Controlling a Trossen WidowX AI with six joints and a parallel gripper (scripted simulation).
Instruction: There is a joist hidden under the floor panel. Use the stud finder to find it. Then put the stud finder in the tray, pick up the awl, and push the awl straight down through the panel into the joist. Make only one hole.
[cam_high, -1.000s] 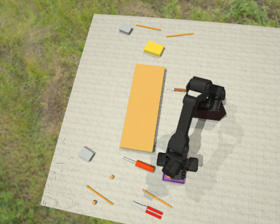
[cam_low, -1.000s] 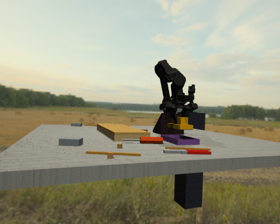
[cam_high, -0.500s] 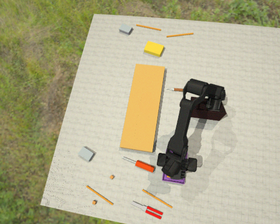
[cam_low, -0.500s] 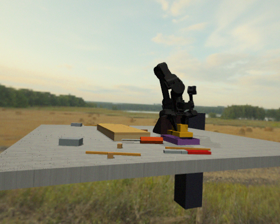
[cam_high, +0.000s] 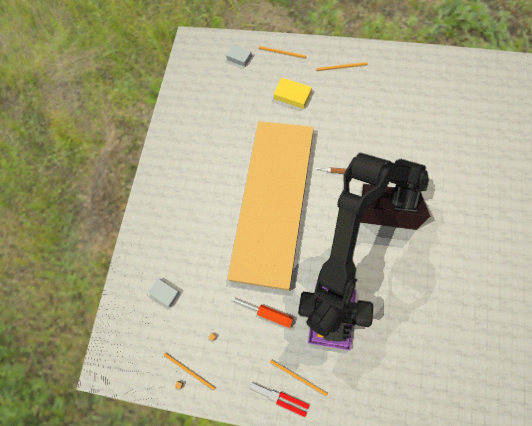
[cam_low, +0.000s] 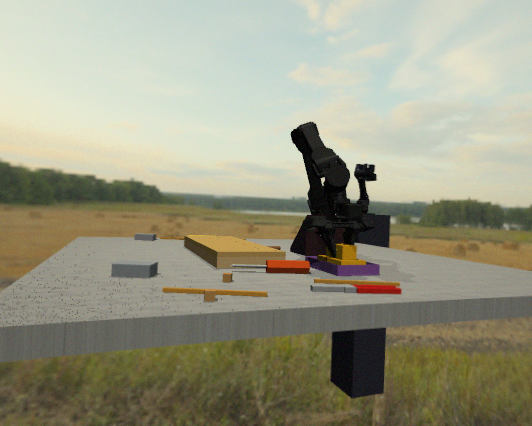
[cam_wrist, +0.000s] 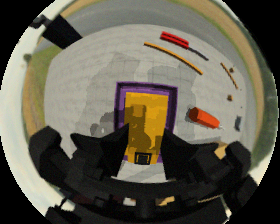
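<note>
The yellow-orange stud finder (cam_high: 320, 335) (cam_low: 346, 260) (cam_wrist: 154, 104) is at the purple tray (cam_high: 329, 345) (cam_low: 359, 270) (cam_wrist: 118, 102), within its outline and low, about at rim height. Whether it touches the tray floor cannot be told. My gripper (cam_low: 343, 243) (cam_wrist: 144, 125) points down and is shut on the stud finder's raised grip. The tan floor panel (cam_high: 272, 205) (cam_low: 225, 244) lies flat; no hole shows in its top. The awl (cam_high: 337, 170), with a brown handle and pointed metal tip, lies between the panel and the arm's base, its handle partly hidden under the arm.
An orange-red screwdriver (cam_high: 275, 316) (cam_low: 288, 266) (cam_wrist: 204, 118) lies beside the tray. Red-handled pliers (cam_high: 292, 403) (cam_low: 377, 289) and a thin orange stick (cam_high: 299, 377) lie nearer the front. A yellow block (cam_high: 292, 93) is beyond the panel's far end. Grey blocks, small cubes and other sticks lie around.
</note>
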